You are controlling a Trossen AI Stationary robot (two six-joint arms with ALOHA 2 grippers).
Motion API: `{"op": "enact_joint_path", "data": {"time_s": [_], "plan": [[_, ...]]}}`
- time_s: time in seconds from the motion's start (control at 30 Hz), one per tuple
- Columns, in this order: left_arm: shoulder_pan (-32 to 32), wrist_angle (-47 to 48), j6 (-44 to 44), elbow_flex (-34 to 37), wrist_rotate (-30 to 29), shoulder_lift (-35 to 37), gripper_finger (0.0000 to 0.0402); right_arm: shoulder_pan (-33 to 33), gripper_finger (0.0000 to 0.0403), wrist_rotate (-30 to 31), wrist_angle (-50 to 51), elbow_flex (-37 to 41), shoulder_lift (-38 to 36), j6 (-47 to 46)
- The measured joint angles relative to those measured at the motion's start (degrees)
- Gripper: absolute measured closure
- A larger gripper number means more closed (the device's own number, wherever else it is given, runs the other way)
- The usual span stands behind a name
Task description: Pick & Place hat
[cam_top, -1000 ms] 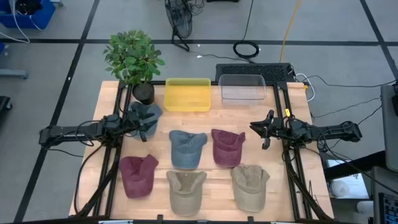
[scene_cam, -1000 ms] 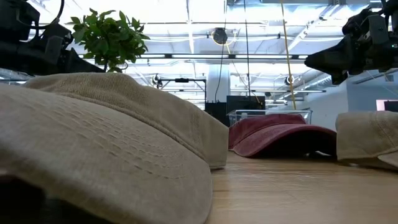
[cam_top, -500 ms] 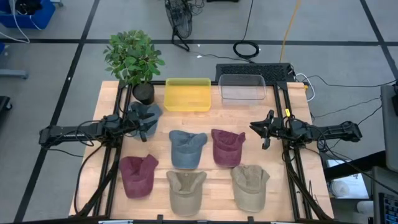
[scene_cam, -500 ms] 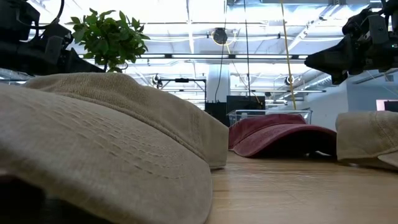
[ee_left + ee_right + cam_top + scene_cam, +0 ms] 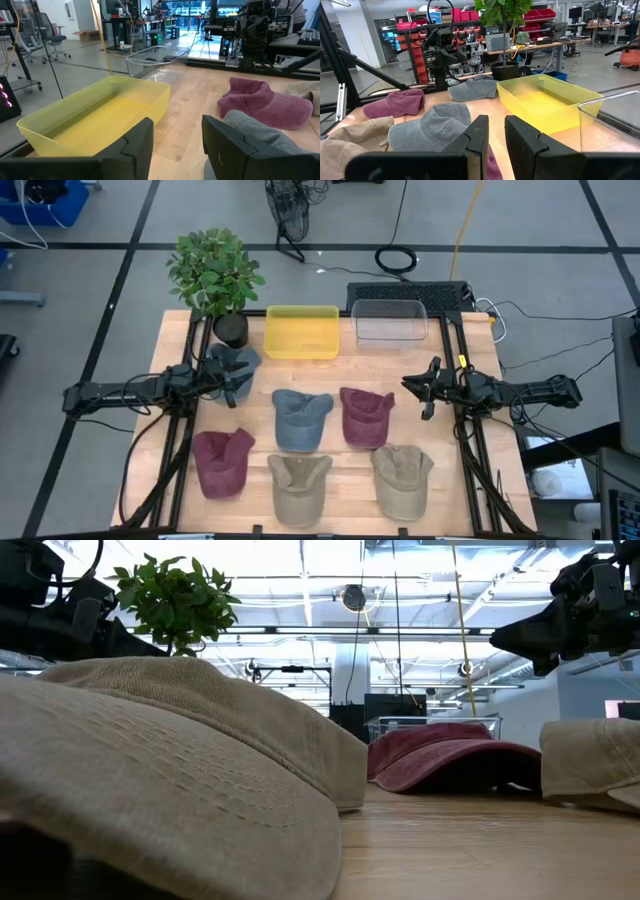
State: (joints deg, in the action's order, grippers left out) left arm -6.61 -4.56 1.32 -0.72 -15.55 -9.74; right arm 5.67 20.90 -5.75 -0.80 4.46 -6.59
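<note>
Several caps lie crown-up on the wooden table. A dark grey cap (image 5: 232, 364) is at the far left, a blue cap (image 5: 300, 418) and a maroon cap (image 5: 366, 416) are in the middle, and a second maroon cap (image 5: 222, 461) and two tan caps (image 5: 300, 485) (image 5: 402, 478) sit along the near edge. My left gripper (image 5: 238, 387) (image 5: 177, 135) is open and hovers over the dark grey cap without touching it. My right gripper (image 5: 424, 390) (image 5: 496, 132) is nearly closed, raised over bare wood to the right of the middle maroon cap.
A yellow bin (image 5: 302, 332) and a clear bin (image 5: 390, 320) stand side by side at the far edge. A potted plant (image 5: 215, 275) fills the far left corner. One tan cap (image 5: 170, 770) sits close in front of the low camera. Bare wood shows between the caps and the bins.
</note>
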Motion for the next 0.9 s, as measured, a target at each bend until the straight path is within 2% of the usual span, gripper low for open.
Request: {"op": "enact_joint_path", "data": {"time_s": [0.3,0.7,0.9], "plan": [[0.0,0.0,0.0,0.0,0.0,0.0,0.0234,0.0,0.0348,0.0,0.0,0.0,0.0,-0.6],[0.0,0.0,0.0,0.0,0.0,0.0,0.0233,0.0,0.0348,0.0,-0.2,0.0,0.0,-14.2],[0.0,0.0,0.0,0.0,0.0,0.0,0.0233,-0.1,0.0348,0.1,-5.8,0.0,0.0,-14.9]]}}
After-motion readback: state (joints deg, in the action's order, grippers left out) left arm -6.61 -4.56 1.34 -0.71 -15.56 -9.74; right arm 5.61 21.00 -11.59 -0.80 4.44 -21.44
